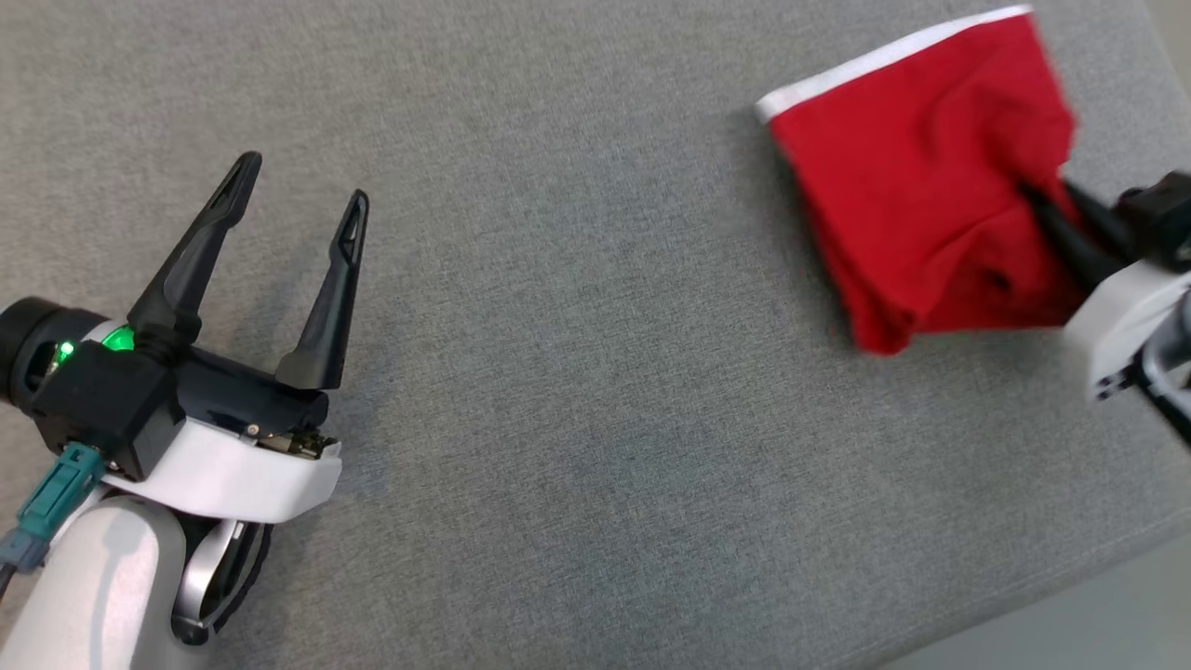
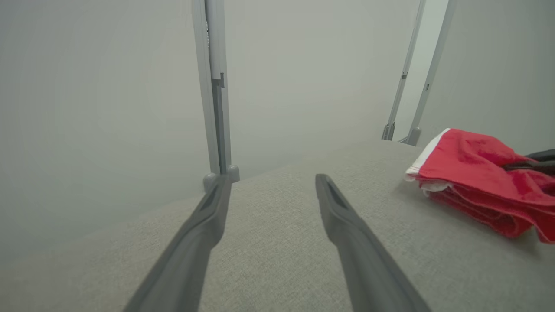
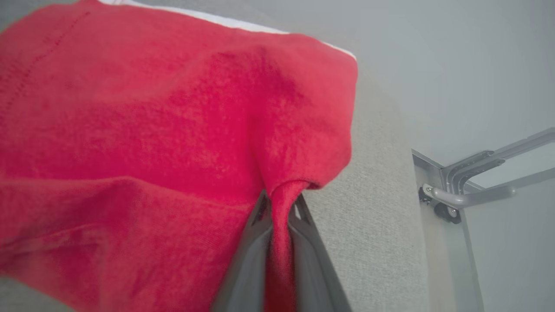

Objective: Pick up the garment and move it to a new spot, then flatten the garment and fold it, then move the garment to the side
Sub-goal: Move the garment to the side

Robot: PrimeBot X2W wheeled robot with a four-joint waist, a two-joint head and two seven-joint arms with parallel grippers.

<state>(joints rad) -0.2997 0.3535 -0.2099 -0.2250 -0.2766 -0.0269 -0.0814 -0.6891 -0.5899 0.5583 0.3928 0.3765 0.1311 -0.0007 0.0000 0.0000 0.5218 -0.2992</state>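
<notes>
- The work surface is a grey fabric-covered counter [image 1: 577, 419] in front of pale, plain walls. Thin metal posts [image 2: 215, 86] rise behind its far edge in the left wrist view.
- The garment [image 1: 921, 177], red with a white band [image 1: 884, 60] along its top edge, lies in the upper right of the head view, close to the counter's right border. It looks folded into a compact, layered block, so I judge the folding done and the move to the side under way.
- My right pincer [image 3: 279, 199] is clenched on a ridge of red cloth at the garment's near edge. In the right wrist view the fabric bunches up between the two dark fingers. I think gripping an edge lets me drag the whole stack without opening the layers.
- My left pincer [image 1: 302, 181] sits at the lower left of the head view, released and spread wide with nothing in it. It is well apart from the garment, which I read as parked out of the way.
- The risk I see is the lower layers trailing and the fold slipping.
</notes>
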